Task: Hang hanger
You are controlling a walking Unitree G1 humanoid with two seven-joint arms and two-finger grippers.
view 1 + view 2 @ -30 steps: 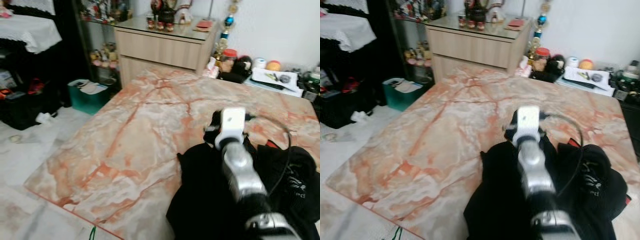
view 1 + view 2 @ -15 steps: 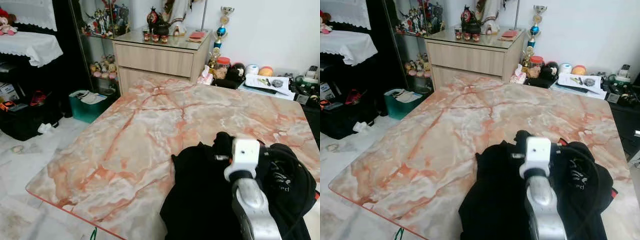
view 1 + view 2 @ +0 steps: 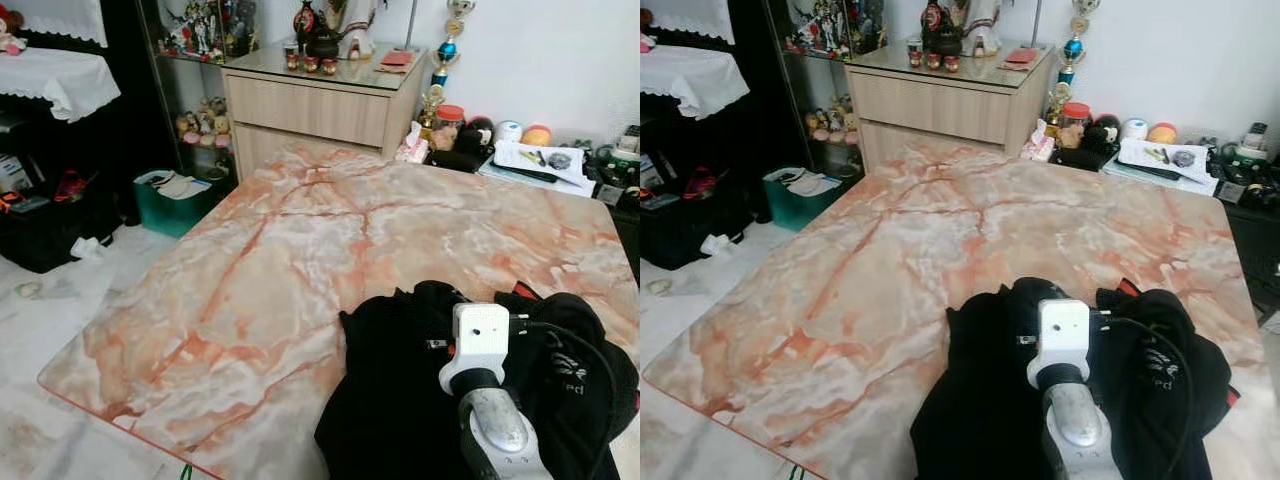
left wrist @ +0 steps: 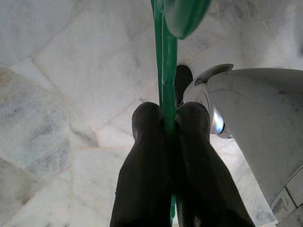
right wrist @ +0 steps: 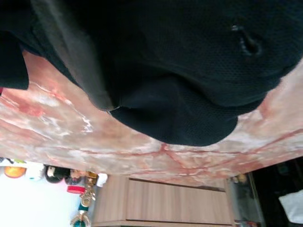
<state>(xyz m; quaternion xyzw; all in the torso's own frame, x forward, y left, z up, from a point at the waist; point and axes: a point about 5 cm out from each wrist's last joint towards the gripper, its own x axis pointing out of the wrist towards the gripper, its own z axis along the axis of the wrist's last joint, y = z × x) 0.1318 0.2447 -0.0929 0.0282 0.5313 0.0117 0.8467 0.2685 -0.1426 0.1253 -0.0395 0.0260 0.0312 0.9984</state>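
Beyond the pink-veined marble table (image 3: 280,250), a teal plastic bin (image 3: 165,197) holds pale papers. The left gripper (image 4: 166,124) pinches the thin green plastic hanger (image 4: 164,56) over the floor. The right gripper's (image 5: 80,61) opening I cannot tell; it has stayed at about the same height by the crumpled black mesh shirt (image 3: 400,400).

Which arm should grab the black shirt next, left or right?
Right, probably: the right gripper is at the black garment on the table, while the left gripper is shut on the green hanger.

Black garment (image 3: 420,400) heaped on tabletop (image 3: 280,260)
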